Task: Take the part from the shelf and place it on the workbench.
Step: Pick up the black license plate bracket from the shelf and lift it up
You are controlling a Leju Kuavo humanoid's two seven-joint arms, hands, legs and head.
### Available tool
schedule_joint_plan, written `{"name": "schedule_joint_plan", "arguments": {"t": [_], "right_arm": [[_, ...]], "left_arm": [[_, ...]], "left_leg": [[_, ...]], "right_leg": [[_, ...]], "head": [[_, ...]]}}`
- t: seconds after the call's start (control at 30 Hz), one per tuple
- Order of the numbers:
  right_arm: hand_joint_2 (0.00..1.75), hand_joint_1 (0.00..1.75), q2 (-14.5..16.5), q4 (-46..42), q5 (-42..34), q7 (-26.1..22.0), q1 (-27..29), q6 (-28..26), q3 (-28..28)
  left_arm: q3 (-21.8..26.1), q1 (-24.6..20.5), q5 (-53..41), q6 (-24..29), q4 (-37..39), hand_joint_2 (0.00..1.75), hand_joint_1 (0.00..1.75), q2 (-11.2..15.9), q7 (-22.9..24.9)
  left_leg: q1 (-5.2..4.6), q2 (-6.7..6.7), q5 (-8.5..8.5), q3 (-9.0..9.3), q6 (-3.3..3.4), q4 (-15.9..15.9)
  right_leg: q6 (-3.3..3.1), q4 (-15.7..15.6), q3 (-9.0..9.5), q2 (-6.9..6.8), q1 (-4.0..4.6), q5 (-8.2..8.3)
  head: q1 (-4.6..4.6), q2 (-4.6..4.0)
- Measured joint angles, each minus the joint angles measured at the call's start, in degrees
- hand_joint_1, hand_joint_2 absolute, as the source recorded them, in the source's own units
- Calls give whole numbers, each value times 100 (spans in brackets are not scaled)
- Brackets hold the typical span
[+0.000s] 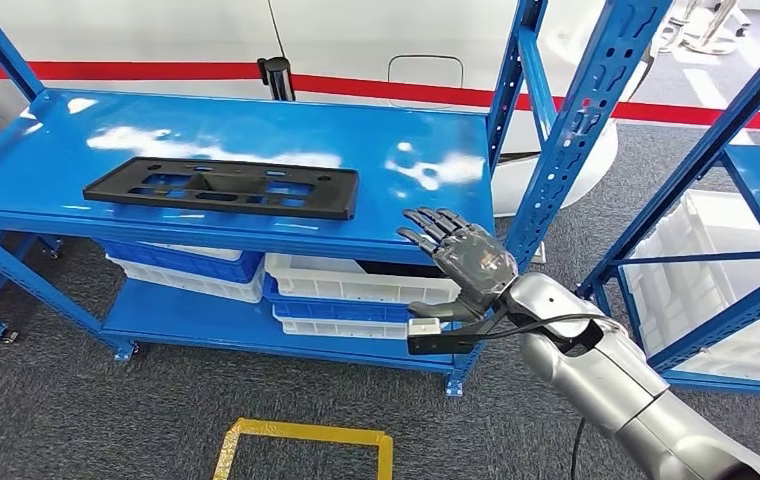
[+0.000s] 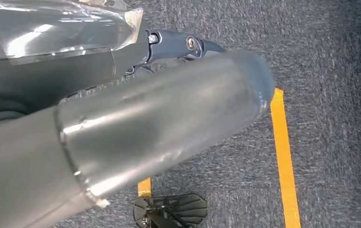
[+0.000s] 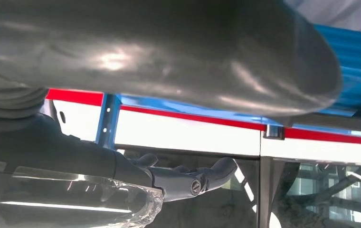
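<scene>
A flat black plastic part (image 1: 222,187) with several cut-outs lies on the top board of the blue shelf (image 1: 386,140), left of its middle. My right hand (image 1: 456,255) is raised in front of the shelf's front edge, well to the right of the part, fingers apart and holding nothing. In the right wrist view the thick thumb (image 3: 169,52) and the dark fingers (image 3: 188,178) stand apart with nothing between them. My left hand (image 2: 136,128) hangs over the grey carpet, its thumb large in the picture, its fingers mostly hidden.
White and blue crates (image 1: 346,290) are stacked on the lower shelf board. A blue upright post (image 1: 566,140) stands just right of my right hand. A second blue rack (image 1: 756,230) with a white bin is at the far right. Yellow floor tape (image 1: 306,440) marks the carpet.
</scene>
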Motion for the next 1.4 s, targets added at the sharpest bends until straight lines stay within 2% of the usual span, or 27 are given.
{"name": "schedule_joint_plan", "arguments": {"t": [0.07,0.13,0.2,0.27,0.3,0.33,0.37,0.43,0.47,0.5,0.57,0.63,0.7,0.77,0.8,0.83,0.87,0.93,1.0,1.1,1.17,1.2,1.27,1.3,1.33,1.37,1.4], "right_arm": [[0,0,-3,-1,1,0,-4,0,-3],[0,0,-6,-2,2,1,-12,0,-18],[0,0,-14,-1,2,2,-26,1,-29],[0,0,-26,3,3,2,-9,5,-27],[0,0,-33,5,8,2,10,13,-25],[0,0,-38,7,13,2,24,22,-23],[0,0,-42,8,19,2,29,31,-24],[0,0,-49,9,30,2,21,48,-28],[0,0,-53,8,35,2,14,57,-30],[0,0,-57,7,38,2,8,66,-32],[0,0,-62,5,43,2,4,78,-33],[0,0,-64,1,49,2,-1,79,-34],[0,0,-66,-4,55,2,-10,83,-36],[0,0,-67,-4,67,2,-4,88,-33],[0,0,-67,-4,75,2,5,91,-29],[0,0,-67,-4,83,1,12,95,-27],[0,0,-66,-4,89,-1,16,98,-24],[0,0,-65,-4,99,-3,15,102,-23],[0,0,-68,-4,104,-4,9,103,-27],[0,0,-71,-4,107,-10,1,105,-30],[0,0,-74,-4,107,-20,-8,105,-32],[0,0,-79,-4,107,-26,-14,107,-32],[0,0,-97,2,106,-34,-15,114,-20],[0,0,-104,6,106,-36,-9,122,-10],[0,0,-106,10,105,-38,-3,131,0],[0,0,-103,13,105,-43,-2,140,7],[0,0,-97,15,104,-48,-8,147,11]], "left_arm": [[0,-2,0,0,-1,0,0,1,1],[0,-1,0,0,-1,0,0,-11,0],[0,-7,0,0,-1,0,0,-23,-1],[0,-11,1,0,-1,0,0,-27,-1],[0,-10,1,0,-1,0,0,-31,-1],[0,-9,1,0,-1,0,0,-33,-1],[0,-9,1,-1,-1,0,0,-37,-1],[0,-9,0,-2,-2,0,0,-44,-1],[0,-10,0,-2,-2,0,0,-46,-1],[0,-10,0,-2,-2,0,0,-47,-1],[0,-6,0,-2,-1,0,0,-49,0],[-1,-3,-2,-1,-1,0,0,-51,1],[-2,-5,-4,0,-2,0,0,-51,1],[-2,-4,-4,0,-2,0,0,-50,4],[-2,-2,-6,0,-1,0,0,-50,6],[-2,-1,-8,0,-2,0,0,-51,10],[-2,-1,-10,0,-2,0,0,-50,14],[-2,-6,-13,0,-3,0,0,-46,21],[-2,-17,-16,0,-3,0,0,-43,24],[-2,-30,-17,2,-4,0,0,-45,28],[-2,-38,-17,8,-7,0,0,-49,32],[-2,-44,-16,12,-9,0,0,-50,34],[-1,-53,-10,22,-10,0,0,-50,41],[0,-54,-6,27,-10,0,0,-52,45],[0,-54,-4,32,-10,0,0,-55,49],[0,-54,-2,34,-10,0,0,-58,52],[0,-54,0,35,-10,0,0,-62,54]], "left_leg": [[-22,-2,0,13,10,-61],[2,-18,44,62,53,-143],[36,-34,81,107,89,-207],[39,-68,85,104,98,-209],[42,-88,83,102,96,-207],[46,-107,80,102,90,-204],[53,-126,75,108,81,-200],[58,-158,58,124,39,-190],[51,-172,48,127,5,-186],[41,-181,42,127,-32,-183],[36,-191,42,123,-101,-190],[65,-169,-21,90,-156,-112],[85,-130,-301,-118,-200,347],[86,-112,-662,-505,-229,1133],[87,-110,-745,-661,-237,1424],[90,-105,-713,-723,-241,1515],[94,-95,-568,-662,-238,1356],[103,-51,-172,-293,-218,575],[87,-24,26,-16,-181,-8],[53,-59,52,23,-98,-120],[55,-72,88,49,-13,-167],[61,-79,103,61,26,-188],[52,-99,108,58,64,-192],[48,-113,107,54,65,-190],[45,-127,107,53,65,-188],[44,-142,106,55,63,-186],[46,-155,105,60,60,-185]], "right_leg": [[35,-10,-3,-24,7,-6],[78,75,-41,-38,8,-75],[89,571,-276,-27,-5,-316],[104,1345,-657,-15,-43,-595],[136,1570,-778,-15,-66,-645],[185,1579,-795,-15,-90,-605],[242,1350,-693,-15,-115,-481],[328,535,-308,-14,-157,-156],[325,204,-149,-11,-152,-42],[298,9,-55,-8,-140,18],[215,-57,-23,-4,-112,43],[129,-74,-5,-9,-160,62],[30,-96,20,-16,-193,74],[-18,-95,22,-20,-169,68],[-22,-94,22,-21,-161,65],[-23,-92,25,-21,-157,63],[-23,-91,31,-21,-156,62],[-7,-87,48,-21,-155,49],[35,-73,43,-21,-114,26],[129,-80,24,-30,-72,14],[167,102,-67,-31,-78,-95],[160,367,-192,-28,-85,-226],[132,1144,-570,-18,-105,-553],[141,1466,-732,-16,-109,-655],[169,1599,-801,-14,-112,-674],[208,1501,-755,-14,-116,-602],[249,1186,-597,-14,-121,-458]], "head": [[-1,0],[2,0],[16,0],[22,0],[23,0],[23,0],[24,0],[26,0],[27,0],[25,0],[22,0],[20,0],[10,0],[3,0],[5,0],[3,0],[3,0],[1,0],[7,0],[12,0],[14,0],[17,0],[21,0],[21,0],[20,0],[21,0],[20,0]]}}
